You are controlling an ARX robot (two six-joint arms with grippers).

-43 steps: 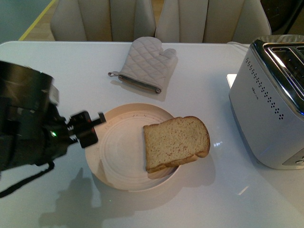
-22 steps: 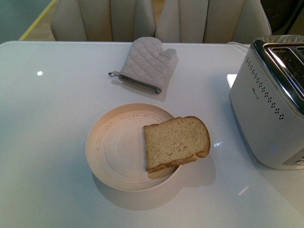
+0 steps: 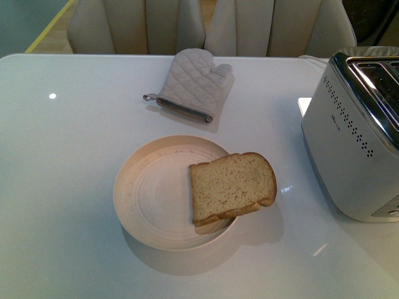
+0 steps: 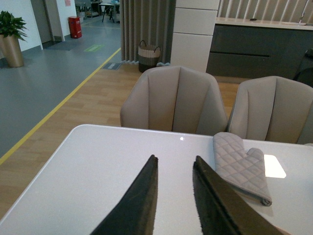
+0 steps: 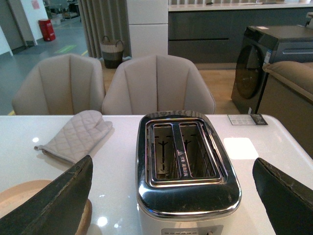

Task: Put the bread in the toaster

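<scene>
The bread [image 3: 232,187], a tan slice with a brown crust, lies on the right side of a round beige plate [image 3: 149,193] in the front view, overhanging its rim. The silver toaster [image 3: 352,137] stands at the table's right edge; in the right wrist view the toaster [image 5: 186,161] shows two empty slots between my wide-open right gripper's [image 5: 173,196] fingers. My left gripper [image 4: 175,164] is nearly closed and empty over bare tabletop. Neither gripper shows in the front view. The bread is out of both wrist views.
A grey quilted oven mitt [image 3: 190,84] lies behind the plate; it also shows in the left wrist view [image 4: 242,166] and the right wrist view [image 5: 73,137]. Two beige chairs [image 3: 206,25] stand behind the white table [image 3: 68,156]. The plate's rim [image 5: 14,196] shows beside the toaster.
Earlier my left arm stood over the table's left side next to the plate. It has withdrawn out of the front view. The bread, plate and toaster have not moved.
</scene>
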